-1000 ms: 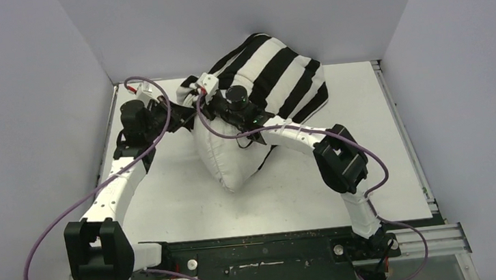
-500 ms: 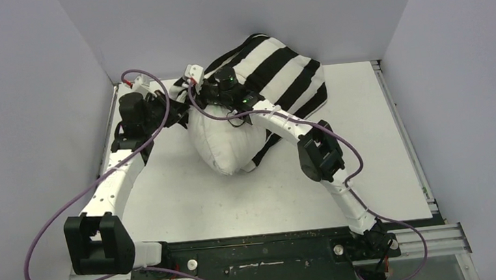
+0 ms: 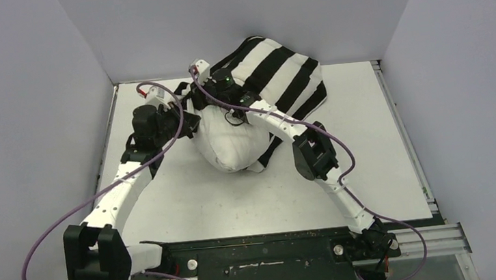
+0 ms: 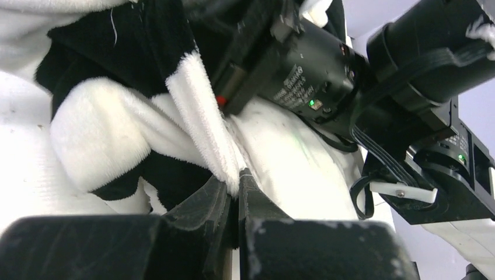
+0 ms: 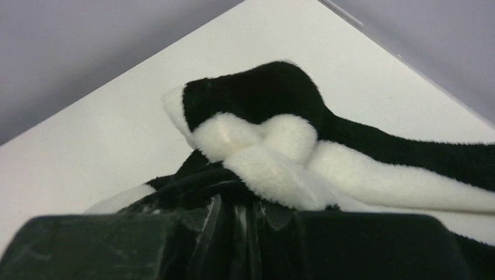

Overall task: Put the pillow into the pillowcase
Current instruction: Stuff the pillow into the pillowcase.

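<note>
Sleeving is under way: left tool [image 4: 234, 195] and right tool [image 5: 233, 217] each pinch the mouth edge of the pillowcase [image 3: 280, 75], the pillow [image 3: 232, 141] half inside it (near end bare) at the far middle of the desk [image 3: 385, 168], so next the edge likely needs drawing nearer over that end.

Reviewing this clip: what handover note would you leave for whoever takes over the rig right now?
The left gripper is shut on the pillowcase hem beside the pillow.
The right gripper is shut on the hem too, farther back.
Done: the pillow's far part is inside.
Its near end lies bare on the table.
Left: draw the pillowcase over the near end.
</note>
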Robot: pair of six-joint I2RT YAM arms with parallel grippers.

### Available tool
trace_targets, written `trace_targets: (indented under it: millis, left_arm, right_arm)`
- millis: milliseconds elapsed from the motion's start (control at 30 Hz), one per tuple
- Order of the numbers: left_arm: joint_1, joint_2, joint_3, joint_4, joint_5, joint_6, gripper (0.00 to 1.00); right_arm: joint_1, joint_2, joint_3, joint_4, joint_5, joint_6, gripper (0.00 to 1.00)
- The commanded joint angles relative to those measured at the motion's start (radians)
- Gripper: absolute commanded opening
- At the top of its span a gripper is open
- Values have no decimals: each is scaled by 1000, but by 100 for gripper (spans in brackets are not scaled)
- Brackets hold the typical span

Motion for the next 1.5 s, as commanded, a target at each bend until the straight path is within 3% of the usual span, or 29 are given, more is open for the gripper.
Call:
trace_targets:
  millis: [0,133,300,433,500,600,667,767,833,967,1133,1267,1367,1467]
  left_arm:
    - [-142,-200,-2,246,246,-143,0]
    - [-161,-229,7,166,208,-152,0]
    - [-203,-230,153,-386,23,71,0]
    - [-213,-225,211,-584,-161,174,0]
    - [-208,-223,174,-524,-153,156,0]
    - [-174,-224,39,-205,-2,8,0]
    - [-145,-210,-10,-69,16,-54,0]
    - [-103,-169,16,-106,-44,3,0]
    - [-62,-154,6,-151,-104,25,0]
    - [106,-146,-162,87,39,-106,10]
    - [131,-26,-241,257,133,-160,23]
    - [119,70,-314,435,194,-235,28]
    - [95,126,-322,463,183,-236,28]
    - [61,167,-328,508,141,-239,30]
  right_arm:
    - [-107,159,-22,-29,572,127,0]
    - [-103,230,50,-33,662,156,0]
    - [-138,235,19,-34,684,152,0]
    - [-146,179,-86,49,631,111,0]
    - [-137,131,-148,132,532,104,4]
    - [-114,65,-176,136,389,95,15]
    - [-97,-40,-283,191,346,83,24]
    - [-123,-191,-443,284,238,135,35]
    - [-138,-242,-464,264,185,150,41]
    - [-171,-288,-463,235,-28,169,60]
    - [-183,-344,-424,126,-137,173,81]
    - [-194,-360,-362,-50,-146,154,85]
    - [-202,-389,-378,-105,-159,153,80]
    - [-194,-452,-414,-138,-154,132,82]
